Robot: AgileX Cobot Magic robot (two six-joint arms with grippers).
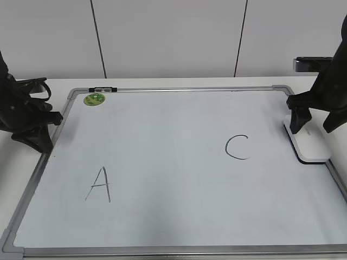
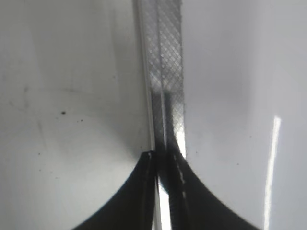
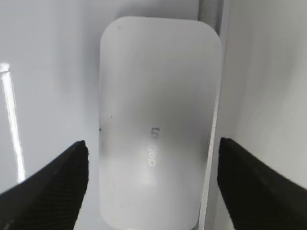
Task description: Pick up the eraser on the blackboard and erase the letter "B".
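The white oblong eraser [image 1: 313, 147] lies at the right edge of the blackboard [image 1: 173, 119], partly over its frame. In the right wrist view the eraser [image 3: 158, 96] shows grey lettering on top. My right gripper [image 1: 314, 125] is open and sits low over the eraser, one finger on each side with small gaps [image 3: 152, 143]. No letter "B" shows on the board; only a black "A" [image 1: 99, 185] and a black "C" [image 1: 237, 147] are visible. My left gripper [image 1: 40, 143] is shut and empty over the board's left frame [image 2: 160, 155].
A round green magnet [image 1: 94, 99] sticks at the board's top left corner, with a small black clip [image 1: 102, 89] on the frame above it. The silver frame strip [image 2: 165, 72] runs under the left gripper. White table surrounds the board; a white wall stands behind.
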